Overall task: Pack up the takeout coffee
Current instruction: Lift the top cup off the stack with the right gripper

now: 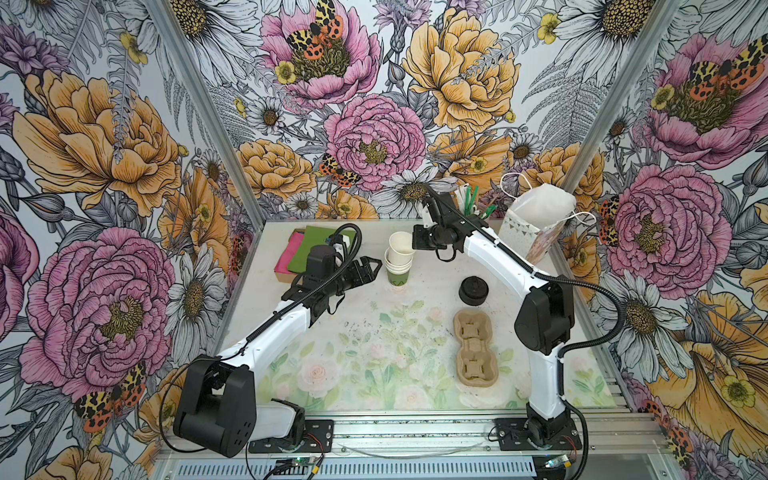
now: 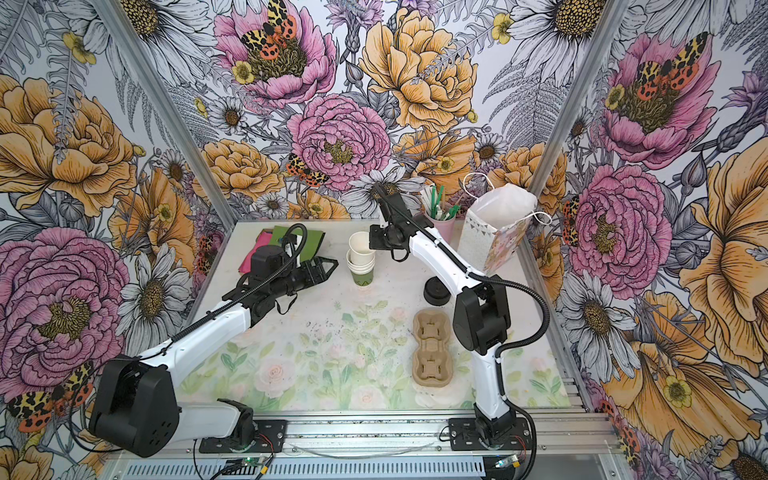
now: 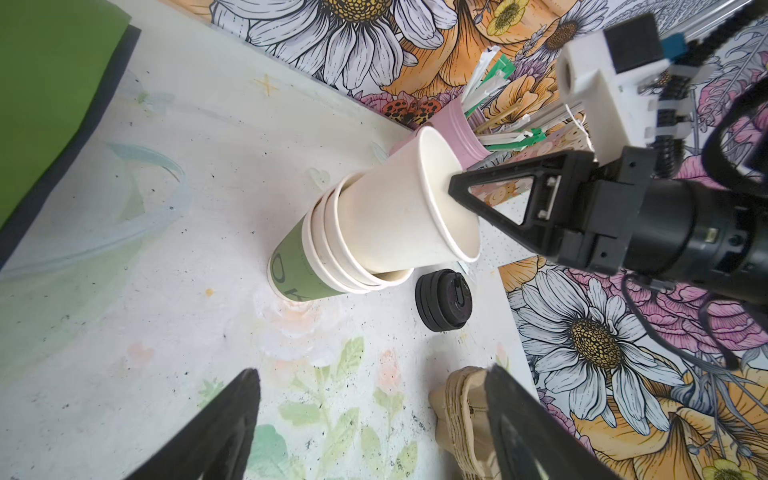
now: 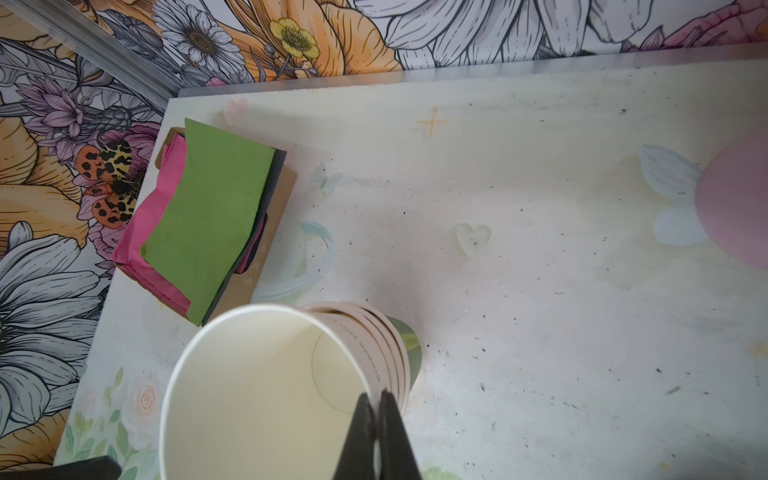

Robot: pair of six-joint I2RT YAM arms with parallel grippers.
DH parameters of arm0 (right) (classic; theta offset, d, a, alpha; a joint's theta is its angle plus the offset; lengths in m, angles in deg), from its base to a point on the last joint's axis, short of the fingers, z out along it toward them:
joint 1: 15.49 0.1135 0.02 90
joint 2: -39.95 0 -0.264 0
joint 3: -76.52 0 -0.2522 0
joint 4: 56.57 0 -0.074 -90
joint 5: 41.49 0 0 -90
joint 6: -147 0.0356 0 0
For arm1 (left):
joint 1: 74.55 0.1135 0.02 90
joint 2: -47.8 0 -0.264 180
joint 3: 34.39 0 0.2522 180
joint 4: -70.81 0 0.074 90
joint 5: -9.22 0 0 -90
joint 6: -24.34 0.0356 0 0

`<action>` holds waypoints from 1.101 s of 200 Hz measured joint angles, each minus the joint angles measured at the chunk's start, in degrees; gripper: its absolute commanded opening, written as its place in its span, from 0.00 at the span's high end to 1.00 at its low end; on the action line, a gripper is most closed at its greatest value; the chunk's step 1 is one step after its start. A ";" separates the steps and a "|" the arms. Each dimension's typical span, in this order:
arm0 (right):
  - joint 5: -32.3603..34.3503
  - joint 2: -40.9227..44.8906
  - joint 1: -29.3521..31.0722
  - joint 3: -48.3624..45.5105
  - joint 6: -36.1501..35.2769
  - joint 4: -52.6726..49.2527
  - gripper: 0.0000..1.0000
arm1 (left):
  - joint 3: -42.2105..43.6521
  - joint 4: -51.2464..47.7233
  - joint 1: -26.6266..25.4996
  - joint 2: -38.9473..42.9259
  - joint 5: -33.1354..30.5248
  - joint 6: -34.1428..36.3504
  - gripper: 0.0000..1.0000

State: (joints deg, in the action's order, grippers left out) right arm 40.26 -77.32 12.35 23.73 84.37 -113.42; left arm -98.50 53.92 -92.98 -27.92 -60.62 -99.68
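No lidded takeout coffee shows in any view. A stack of lidless paper cups (image 1: 398, 272) (image 2: 360, 272) stands at the back middle of the table, with a green cup at the bottom. Its top white cup (image 1: 401, 245) (image 3: 395, 216) (image 4: 257, 395) is tilted and partly drawn out, its base still inside the stack. My right gripper (image 1: 415, 242) (image 2: 372, 239) (image 3: 455, 189) (image 4: 378, 399) is shut on this cup's rim, one finger inside and one outside. My left gripper (image 1: 374, 268) (image 2: 330, 266) (image 3: 372, 374) is open, just left of the stack, holding nothing.
Stacked black lids (image 1: 473, 289) (image 3: 444, 300) lie right of the cups. A cardboard cup carrier (image 1: 473, 347) (image 2: 432, 347) lies in front of them. A patterned paper bag (image 1: 536, 224) and a pink cup of stirrers (image 2: 442, 220) stand at the back right. Green and pink napkins (image 1: 316, 249) (image 4: 208, 224) lie at the back left.
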 measured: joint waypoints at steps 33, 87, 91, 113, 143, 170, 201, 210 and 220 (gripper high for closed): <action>0.48 4.98 0.02 0.31 -0.44 -0.02 1.00 | 0.04 -0.70 0.48 4.48 -1.11 1.99 0.08; 1.46 20.76 2.29 -6.97 -2.40 0.81 1.00 | 0.76 -5.07 1.49 14.12 -3.85 9.09 0.01; 1.51 21.70 2.64 -7.91 -2.64 0.96 1.00 | 1.01 -5.31 1.49 14.91 -3.98 9.70 0.01; 1.60 26.10 5.29 -14.49 -3.72 1.42 1.00 | 2.49 -6.78 1.49 18.45 -4.31 12.70 0.01; 2.89 27.71 9.57 -23.69 -5.25 1.31 1.00 | 3.85 -8.52 1.49 21.81 -4.26 16.39 0.01; 3.48 27.69 12.96 -32.35 -5.27 3.21 1.00 | 3.85 -10.43 1.60 22.88 -4.24 19.37 0.01; 3.54 27.58 15.52 -39.60 -4.02 6.73 1.00 | 3.85 -13.53 1.75 22.86 -4.24 22.80 0.01; 3.76 27.58 15.98 -40.92 -3.80 8.04 1.00 | 3.85 -14.12 1.75 22.86 -4.24 23.67 0.01; 4.00 27.58 16.44 -42.18 -3.63 9.92 1.00 | 3.85 -14.67 1.75 22.88 -4.24 24.37 0.01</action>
State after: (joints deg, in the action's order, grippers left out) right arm 44.26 -49.74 28.78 -18.46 80.75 -103.50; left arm -94.65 39.25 -91.23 -5.04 -64.86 -75.31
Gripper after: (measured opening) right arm 0.055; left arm 0.987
